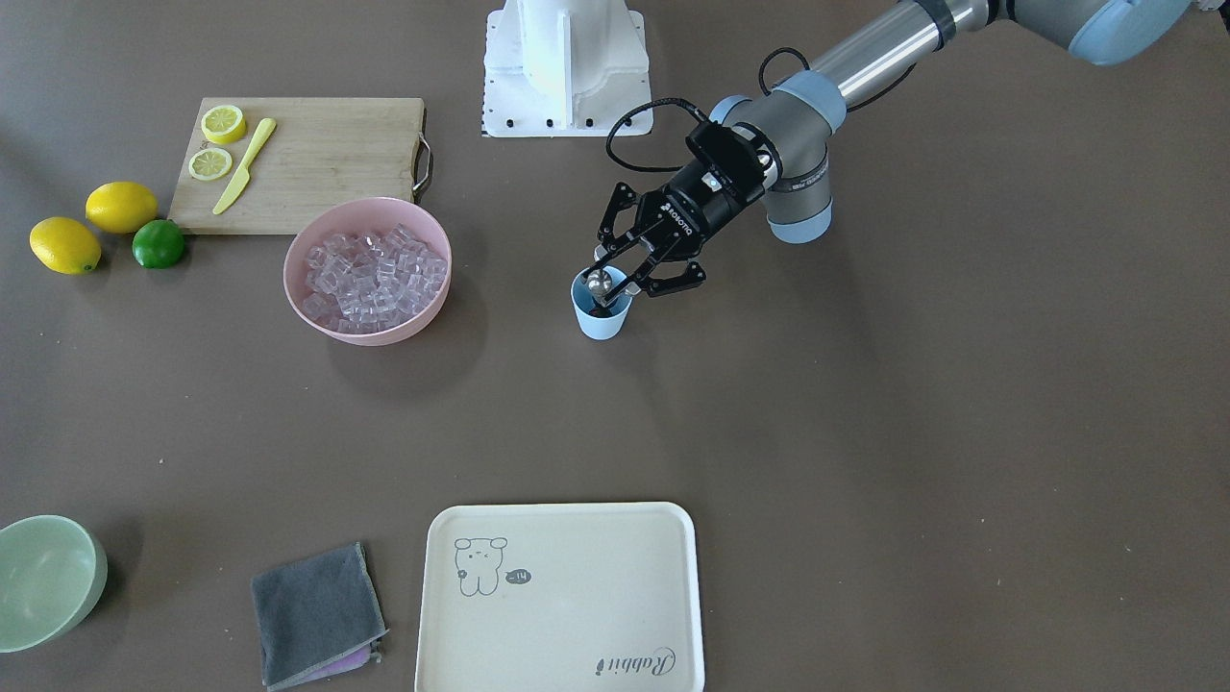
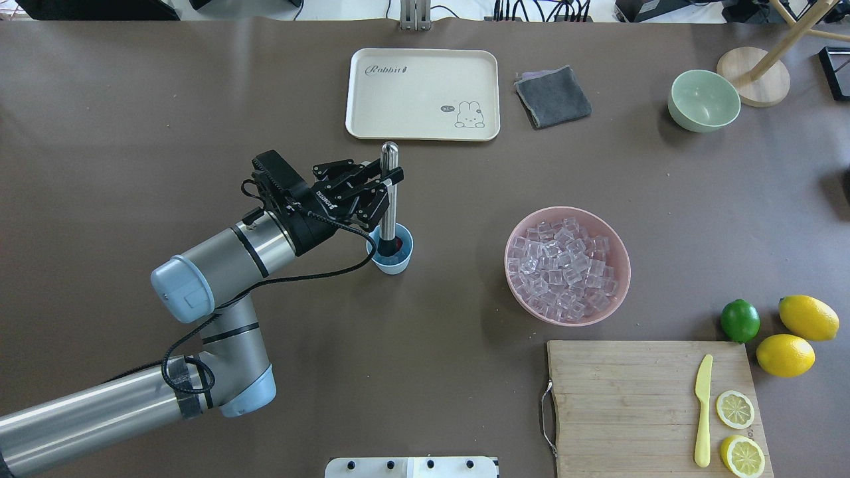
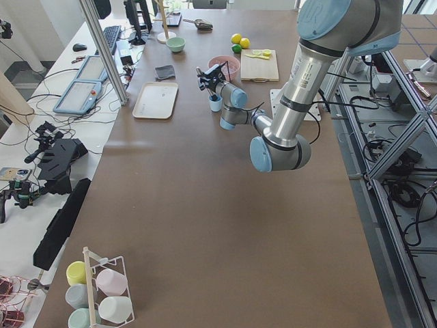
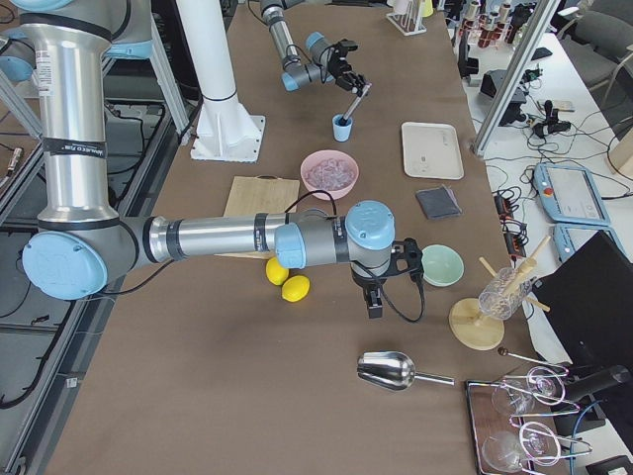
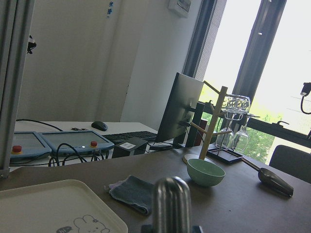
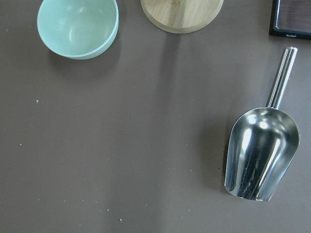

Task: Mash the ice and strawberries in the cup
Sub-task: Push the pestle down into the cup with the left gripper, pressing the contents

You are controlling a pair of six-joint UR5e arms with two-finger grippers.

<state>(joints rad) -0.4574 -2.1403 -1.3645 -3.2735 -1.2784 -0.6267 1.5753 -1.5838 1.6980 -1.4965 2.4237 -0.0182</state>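
Observation:
The light blue cup (image 2: pixel 392 257) stands mid-table, also in the front view (image 1: pixel 603 315). A red strawberry (image 2: pixel 398 245) shows inside it. A steel muddler (image 2: pixel 389 192) stands upright with its foot in the cup. My left gripper (image 2: pixel 390 186) is shut on the muddler's shaft just above the cup; the muddler's top (image 5: pixel 171 204) fills the bottom of the left wrist view. The ice (image 2: pixel 564 265) fills the pink bowl (image 2: pixel 617 285) to the right; I cannot tell if any is in the cup. My right gripper (image 4: pixel 375 300) hangs near the pale green bowl, open.
A cutting board (image 2: pixel 617 405) carries lemon halves and a yellow knife (image 2: pixel 702 408); two lemons and a lime (image 2: pixel 740 320) lie beside it. A cream tray (image 2: pixel 422 93), grey cloth (image 2: pixel 552 97) and pale green bowl (image 2: pixel 704 101) sit at the far edge. A metal scoop (image 6: pixel 260 150) lies under the right wrist.

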